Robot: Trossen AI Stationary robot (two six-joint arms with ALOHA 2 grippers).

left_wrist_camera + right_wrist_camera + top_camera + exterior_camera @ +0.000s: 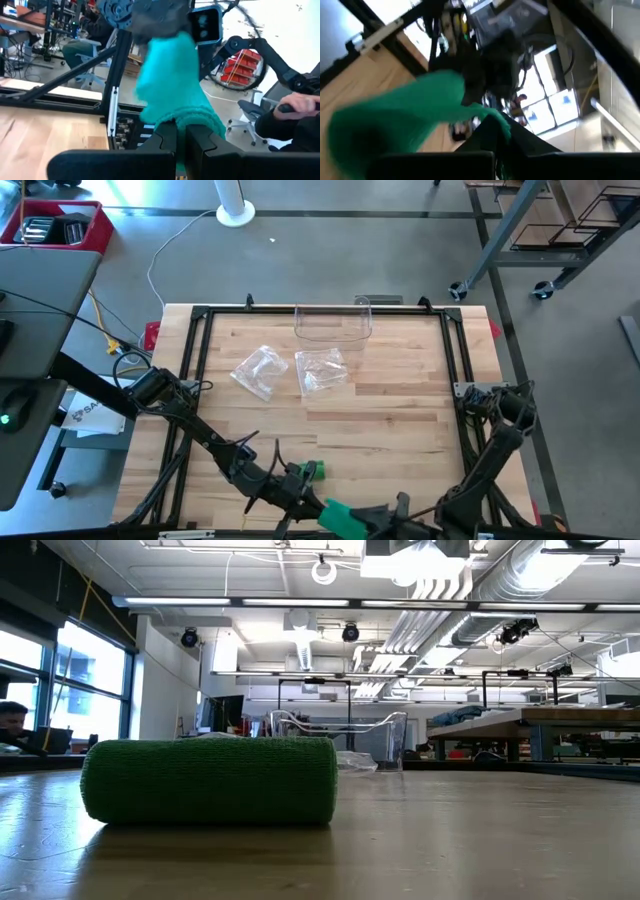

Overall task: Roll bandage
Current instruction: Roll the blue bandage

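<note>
A green bandage roll (pixel 210 780) lies on its side on the wooden table, near the front edge (pixel 315 470). A loose length of green bandage (pixel 345 520) hangs in the air above the table's near edge, between my two grippers. My left gripper (pixel 318 505) is shut on one end of it (pixel 182 127). My right gripper (pixel 385 518) is shut on the other end and shows in the left wrist view (pixel 160 20). Whether this length joins the roll, I cannot tell. My left gripper pinches one end of the bandage length (pixel 192 120) between its two fingers (pixel 167 140), coming level from the table's left. The cloth is bunched, lifted clear of the table, and runs on toward the right gripper. My right gripper pinches the other end (pixel 495 122) between its fingers, level from the table's right. The cloth spreads away from it as a wide bunched band (pixel 405 120) toward the left gripper, clear of the table.
A clear plastic container (pixel 333 323) stands at the table's far edge, with two clear plastic bags (pixel 258 370) (pixel 322 370) in front of it. A black frame (pixel 200 350) borders the table. A person's hand (pixel 300 102) shows beyond the table.
</note>
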